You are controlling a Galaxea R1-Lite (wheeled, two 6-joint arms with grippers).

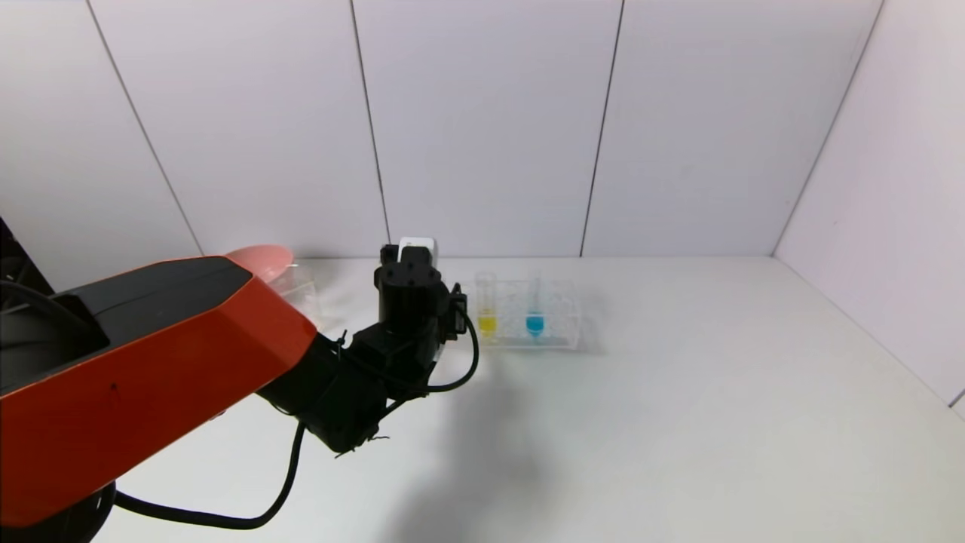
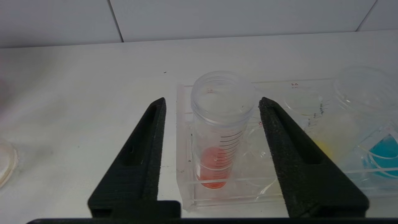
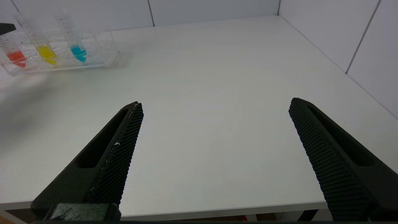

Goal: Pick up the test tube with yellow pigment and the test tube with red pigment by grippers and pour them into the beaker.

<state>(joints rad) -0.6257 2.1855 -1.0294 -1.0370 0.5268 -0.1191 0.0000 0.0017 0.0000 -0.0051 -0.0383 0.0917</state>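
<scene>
Key relation: the red-pigment test tube (image 2: 217,137) stands between the two spread fingers (image 2: 146,149) of the left gripper (image 2: 211,105), rim at fingertip level, neither pad touching it yet.
Tube axis: close to upright in the end slot of the clear tube rack (image 2: 186,174), mouth open upward, red-orange liquid pooled in the rounded tip.
Left gripper state: jaws apart, straddling the tube; judged step is closing on the upper wall.
Left gripper place: in the head view the left gripper (image 1: 411,260) hangs at about 9 o'clock from the rack (image 1: 562,335), hiding the red tube there.
Yellow-pigment test tube (image 1: 487,309): in the next slot, at 3 o'clock from the red one in the head view; the blue tube (image 1: 534,311) farther on at 3 o'clock.
Right gripper (image 3: 214,109): jaws wide apart and holding nothing, low over bare table (image 3: 217,71), well apart from the rack, which lies toward its 10 o'clock.
Nearer arm: the left, by far.
Beaker (image 1: 298,290): seemingly the clear vessel at 9 o'clock from the left gripper, partly hidden by the arm, beside a pink bowl (image 1: 260,259).
Room: open table in front of the rack; the back wall is near behind it, and the yellow tube crowds one finger, so a straight-up lift looks safest.
</scene>
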